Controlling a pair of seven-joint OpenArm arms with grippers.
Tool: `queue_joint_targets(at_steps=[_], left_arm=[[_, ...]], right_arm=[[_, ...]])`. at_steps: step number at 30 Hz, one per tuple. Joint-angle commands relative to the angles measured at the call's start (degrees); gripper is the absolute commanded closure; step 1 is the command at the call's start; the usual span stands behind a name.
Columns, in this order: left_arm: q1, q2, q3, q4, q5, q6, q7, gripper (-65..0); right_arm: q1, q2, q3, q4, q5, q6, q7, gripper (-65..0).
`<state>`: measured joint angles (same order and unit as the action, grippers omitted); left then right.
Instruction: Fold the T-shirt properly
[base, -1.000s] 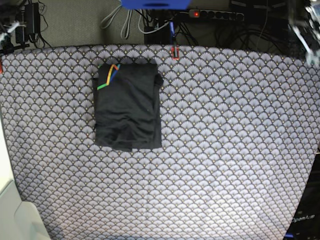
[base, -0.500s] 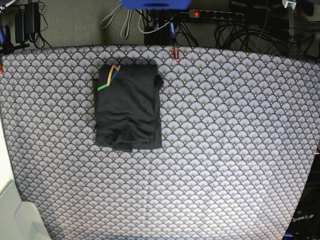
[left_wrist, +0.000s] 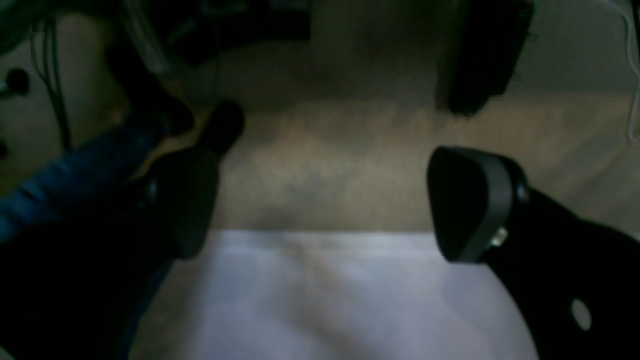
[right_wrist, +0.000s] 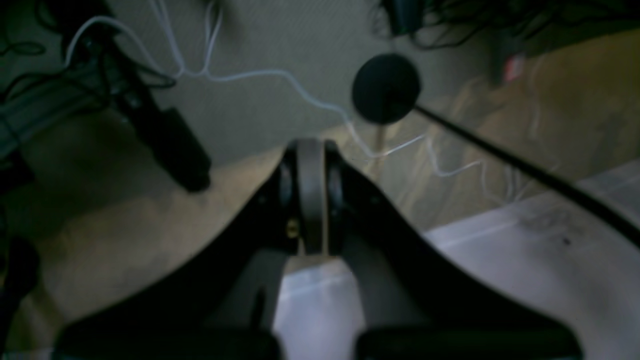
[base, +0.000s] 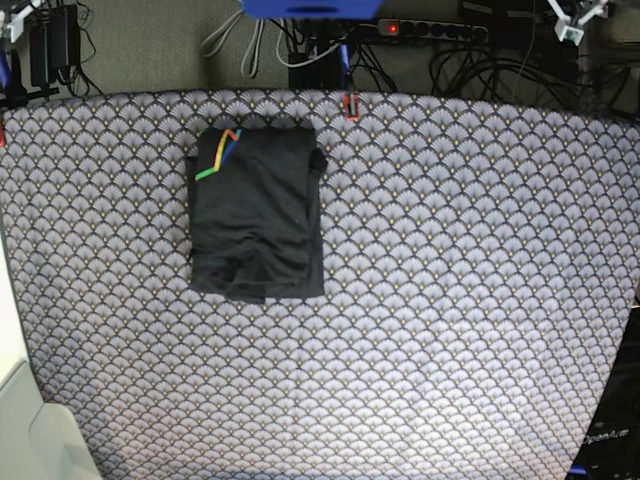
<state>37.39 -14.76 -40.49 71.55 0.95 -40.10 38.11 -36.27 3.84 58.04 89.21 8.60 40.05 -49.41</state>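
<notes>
The T-shirt (base: 257, 212) lies folded into a compact dark rectangle on the scallop-print tablecloth (base: 450, 300) covering the surface, toward its far side. Thin, soft and floppy, I judge — best pinched at a folded edge or corner. A multicoloured striped mark (base: 220, 152) shows; no readable writing. Left gripper (left_wrist: 320, 200) fingers apart and empty — right gripper (right_wrist: 311, 195) fingers together, holding nothing.

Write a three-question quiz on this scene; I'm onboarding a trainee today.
1. True or false: the T-shirt lies folded into a compact rectangle on the tablecloth.
2. Which gripper is open? A) left gripper B) right gripper C) both
3. Fill in: the striped mark sits at the shirt's far-____ corner in the base view.

Key: 1 true; 2 A; 3 left.
</notes>
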Motion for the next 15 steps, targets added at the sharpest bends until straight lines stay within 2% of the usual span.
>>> queue_joint_targets(at_steps=[1, 6, 8, 13, 15], left_arm=[[0.81, -0.93, -0.26, -0.65, 0.41, 0.10, 0.62, -65.0], [-3.41, -1.89, 2.20, -9.70, 2.52, 0.10, -0.26, -65.0], [-5.34, -2.07, 3.08, -13.04, 3.75, 0.10, -2.72, -65.0], [-9.39, -2.16, 6.60, -20.25, 7.01, 0.10, -7.21, -65.0], [-10.79, -1.98, 7.65, -22.10, 8.41, 0.10, -8.53, -65.0]], right_arm=[[-0.96, 0.96, 0.46, -0.11, -0.12, -0.05, 0.31, 0.0], [-0.87, 1.04, 0.46, -3.28, -0.12, -0.05, 0.31, 0.0], [-0.52, 0.96, 0.38, -4.24, -0.21, -0.05, 0.92, 0.0], [-0.17, 1.13, 0.29, -11.98, -0.73, -0.05, 8.04, 0.0], [1.15, 2.10, -0.24, -16.20, -4.60, -0.05, 11.21, 0.0]])
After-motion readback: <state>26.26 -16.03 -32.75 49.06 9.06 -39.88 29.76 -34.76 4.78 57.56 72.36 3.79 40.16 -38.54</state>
